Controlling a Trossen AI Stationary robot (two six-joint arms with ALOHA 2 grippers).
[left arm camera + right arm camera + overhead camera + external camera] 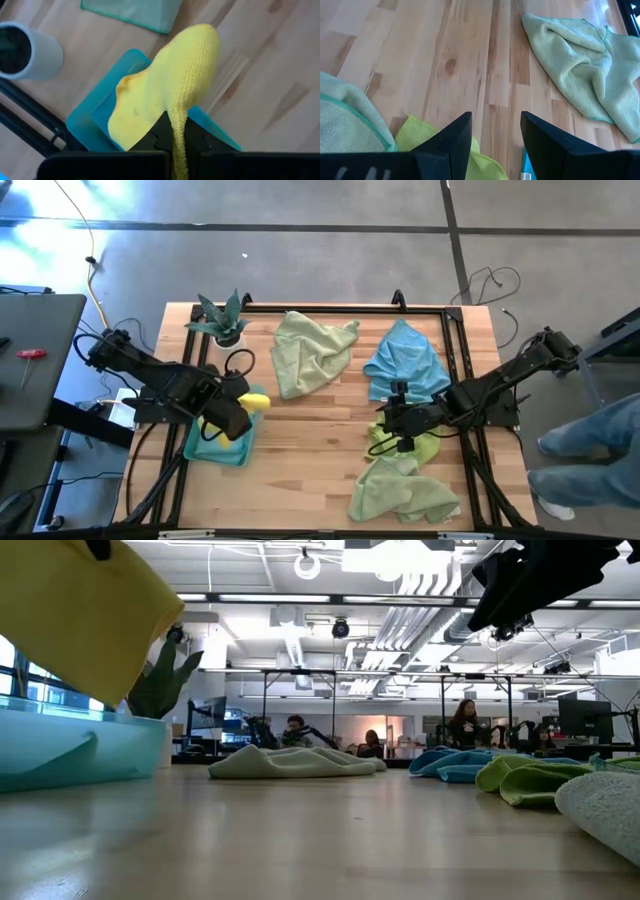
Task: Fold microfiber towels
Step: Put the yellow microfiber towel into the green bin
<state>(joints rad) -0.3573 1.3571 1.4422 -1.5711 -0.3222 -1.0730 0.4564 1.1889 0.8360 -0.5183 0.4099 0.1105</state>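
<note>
My left gripper [238, 412] is shut on a bright yellow towel [252, 400] above a teal tray [215, 448] at the table's left. The towel also shows in the left wrist view [165, 85] and the low view [80, 610]. My right gripper [401, 423] is open and empty, raised over a lime-green towel [412, 446] at the right. A pale green towel [312, 350] and a sky blue towel [405, 365] lie crumpled at the far side. Another pale green towel [400, 492] lies at the near edge. My left gripper pinches a bunched fold of the yellow towel [177, 131] between its two fingers, coming from the table's left and slanting down. The rest of the towel bulges out beyond the fingers, over the tray [90, 117]. Whether its lower end touches the tray, I cannot tell.
A small potted plant [222, 320] stands at the far left corner, just behind the tray. A black frame [330, 308] runs around the table's edge. Bare wood lies in the table's middle [320, 440]. A person's leg [600, 440] shows beyond the right edge.
</note>
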